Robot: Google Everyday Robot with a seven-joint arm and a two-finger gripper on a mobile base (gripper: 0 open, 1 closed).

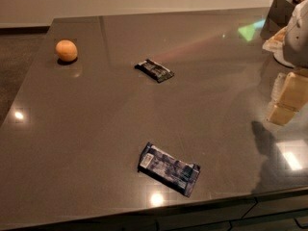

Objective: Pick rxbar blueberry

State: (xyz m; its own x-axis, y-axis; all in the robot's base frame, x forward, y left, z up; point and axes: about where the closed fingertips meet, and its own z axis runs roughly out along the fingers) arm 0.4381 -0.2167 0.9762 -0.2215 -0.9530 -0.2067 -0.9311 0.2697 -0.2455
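Observation:
The rxbar blueberry (pixel 169 169) is a flat blue bar with white label patches. It lies at an angle on the dark glossy table (pixel 96 129), near the front edge. My gripper (pixel 287 99) hangs at the right edge of the view, above the table's right side. It is well to the right of the bar and further back, and it holds nothing that I can see. The white arm (pixel 297 32) rises above it.
A smaller, dark-wrapped bar (pixel 154 70) lies further back near the table's middle. An orange (pixel 66 50) sits at the back left. A box-like object (pixel 281 8) stands at the back right corner. The front edge of the table runs just below the blue bar.

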